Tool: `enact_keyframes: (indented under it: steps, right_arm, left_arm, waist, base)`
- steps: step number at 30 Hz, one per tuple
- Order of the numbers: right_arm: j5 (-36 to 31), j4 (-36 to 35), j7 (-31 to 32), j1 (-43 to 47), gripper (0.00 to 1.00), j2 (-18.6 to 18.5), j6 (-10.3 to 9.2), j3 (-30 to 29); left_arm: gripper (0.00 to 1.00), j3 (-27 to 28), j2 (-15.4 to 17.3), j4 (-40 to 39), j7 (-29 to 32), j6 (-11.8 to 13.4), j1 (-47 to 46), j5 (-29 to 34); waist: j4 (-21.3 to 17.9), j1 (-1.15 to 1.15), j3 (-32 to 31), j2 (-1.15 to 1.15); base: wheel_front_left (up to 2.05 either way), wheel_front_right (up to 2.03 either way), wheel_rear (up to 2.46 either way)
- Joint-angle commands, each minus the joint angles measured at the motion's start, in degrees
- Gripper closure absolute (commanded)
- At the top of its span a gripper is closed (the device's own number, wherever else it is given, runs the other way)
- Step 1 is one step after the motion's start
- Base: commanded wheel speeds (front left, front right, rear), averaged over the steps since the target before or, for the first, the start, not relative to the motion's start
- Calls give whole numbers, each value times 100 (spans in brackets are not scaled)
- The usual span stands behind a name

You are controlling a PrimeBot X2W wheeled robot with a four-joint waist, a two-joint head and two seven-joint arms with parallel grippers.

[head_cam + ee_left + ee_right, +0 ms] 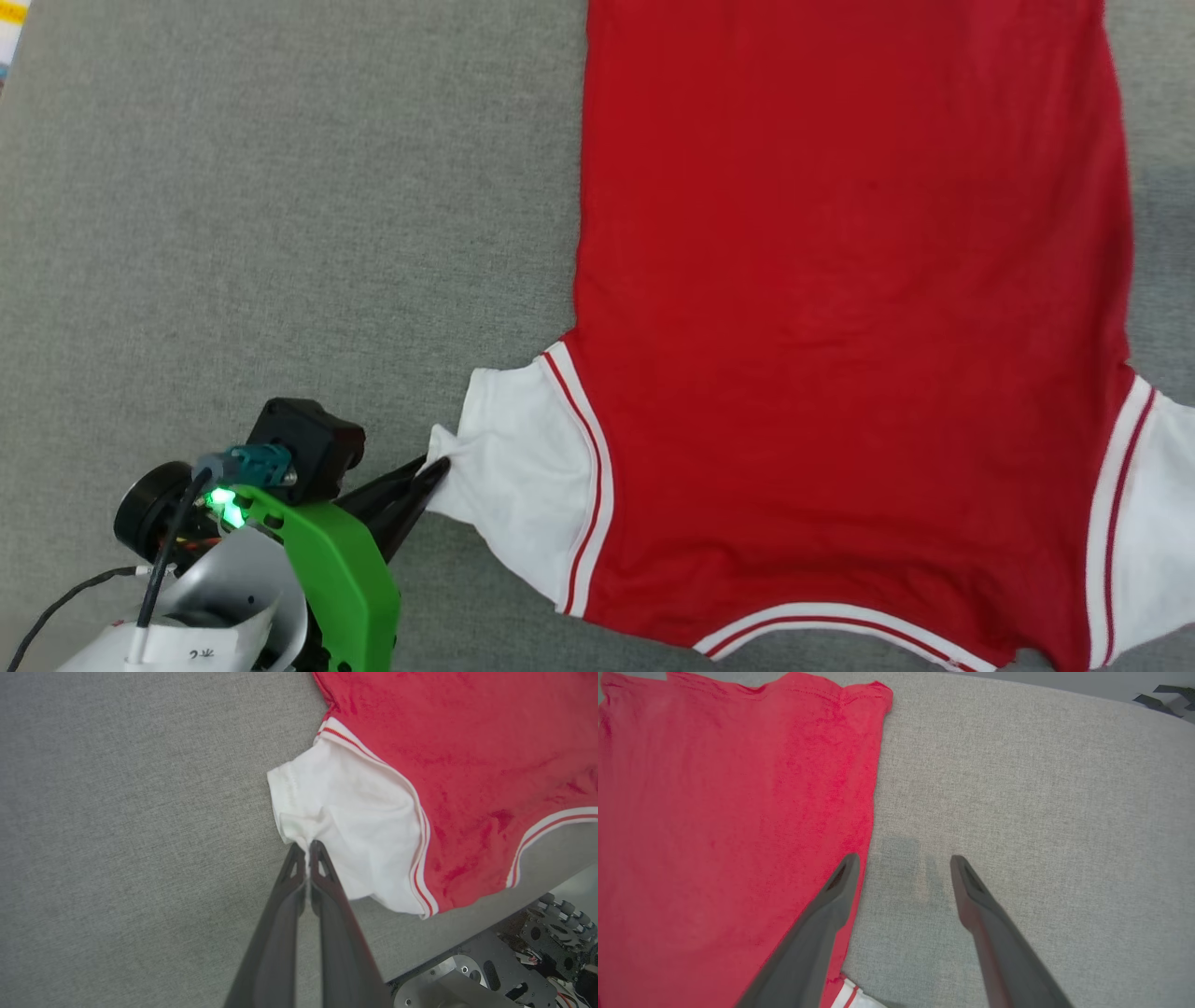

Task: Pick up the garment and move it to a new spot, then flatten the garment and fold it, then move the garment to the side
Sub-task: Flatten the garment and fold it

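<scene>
The garment (840, 308) lies spread flat on the grey surface with its plain red side up, white sleeves with red-white trim at its near corners. My left gripper (437, 469) is shut on the cuff edge of the garment's left white sleeve (345, 826), which puckers at the dark fingertips (317, 851). In the right wrist view my right gripper (903, 865) stands open above the grey surface, just beside the garment's right side edge (873, 793), with nothing between its fingers. The print is hidden.
The grey fabric tabletop (280, 233) stretches wide to the left of the garment. Its rounded near edge and the robot's metal base (514, 961) show at the lower right of the left wrist view. A far table edge (1064, 693) shows in the right wrist view.
</scene>
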Motion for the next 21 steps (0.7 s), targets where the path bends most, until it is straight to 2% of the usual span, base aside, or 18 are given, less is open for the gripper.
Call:
enact_keyframes:
  steps: [1,10,21]
  right_arm:
    - [-123,123,64,-288,0,-41,-45,38]
    - [-666,1083,52,-1698,0,-273,-45,312]
    - [-939,1927,-184,-2495,0,-456,-45,614]
  left_arm:
    - [100,-38,-44,-25,-29,-36,-148,106]
    - [100,-206,-296,-105,-153,-162,-464,358]
    - [100,-292,-511,152,-348,-318,-648,390]
  waist:
    - [587,0,708,0]
    - [1078,0,1271,0]
    - [1364,0,1594,0]
  base:
    - [0,0,0]
    - [0,0,0]
    - [0,0,0]
